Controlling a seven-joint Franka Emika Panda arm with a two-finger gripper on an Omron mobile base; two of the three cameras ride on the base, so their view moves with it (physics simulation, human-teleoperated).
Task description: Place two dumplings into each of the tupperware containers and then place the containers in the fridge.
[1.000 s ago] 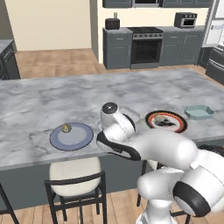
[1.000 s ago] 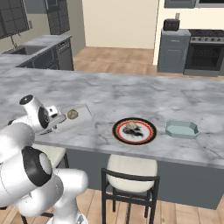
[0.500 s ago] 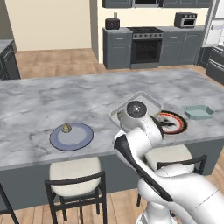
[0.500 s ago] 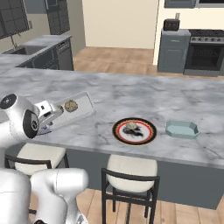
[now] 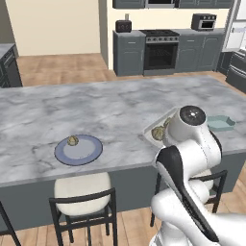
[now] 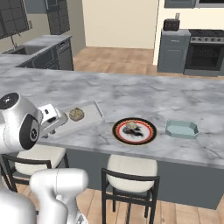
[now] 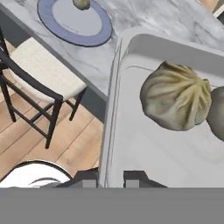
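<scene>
Right now your view runs over the long marbled bench (image 6: 144,94) that carries everything; behind it stand grey cabinets with a black oven (image 5: 159,49), and along its near side two stools with pale seats, one (image 5: 80,191) under the blue-grey plate and another (image 6: 131,168) under the red-and-black-rimmed plate; the robot's own white arm blocks much of the left base view, hiding most of the tupperware container (image 7: 166,144) you hold; your gripper (image 7: 111,178) is closed tight on the rim of that container, fingertips pinching its near wall at the bench's edge; inside it lie two dumplings, one large and full in the hand view (image 7: 176,101), the second (image 7: 218,114) touching it at the right edge; in the right base view only one dumpling is plain in that container; the other tupperware container (image 6: 181,129) sits well apart toward the far right end of the bench; between the two containers is the red-and-black-rimmed plate (image 6: 120,126) with a dumpling (image 6: 131,127) on it; on the other side sits the blue-grey plate (image 5: 86,153), bearing one dumpling (image 5: 72,140) near its far rim.
</scene>
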